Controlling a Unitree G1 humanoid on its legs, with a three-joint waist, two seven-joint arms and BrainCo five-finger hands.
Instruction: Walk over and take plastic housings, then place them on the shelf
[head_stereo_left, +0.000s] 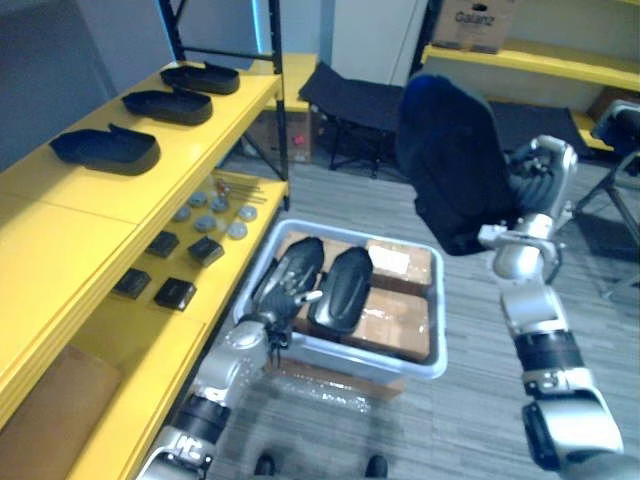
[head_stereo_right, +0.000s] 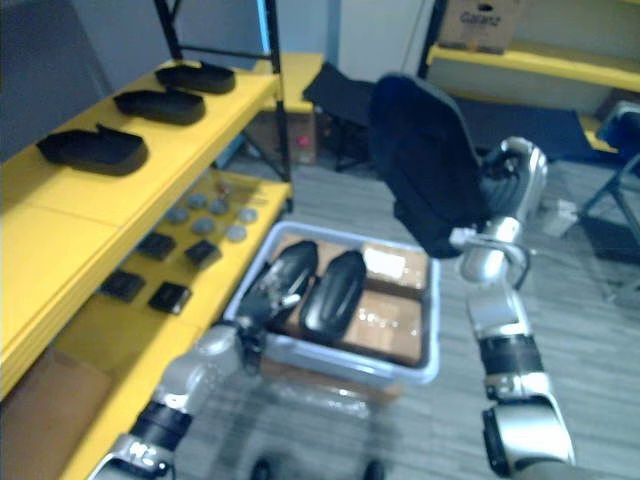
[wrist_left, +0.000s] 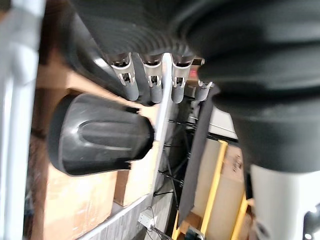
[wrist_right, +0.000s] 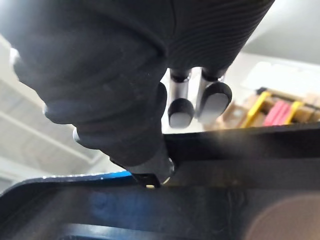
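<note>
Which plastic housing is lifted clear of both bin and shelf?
The dark housing gripped by the right hand, held in the air; others lie in the bin or on the shelf.

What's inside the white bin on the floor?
Two black housings lie side by side in the white bin: the left housing, with the left robot hand on it, and the right housing. Both lie on brown cardboard boxes. Anything beneath the cardboard is covered.

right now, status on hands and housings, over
Copy: right hand shut on raised housing, held high; left hand on bin housing inside bin, grip unclear. Three shelf housings on shelf. Way to shelf looks open.
</note>
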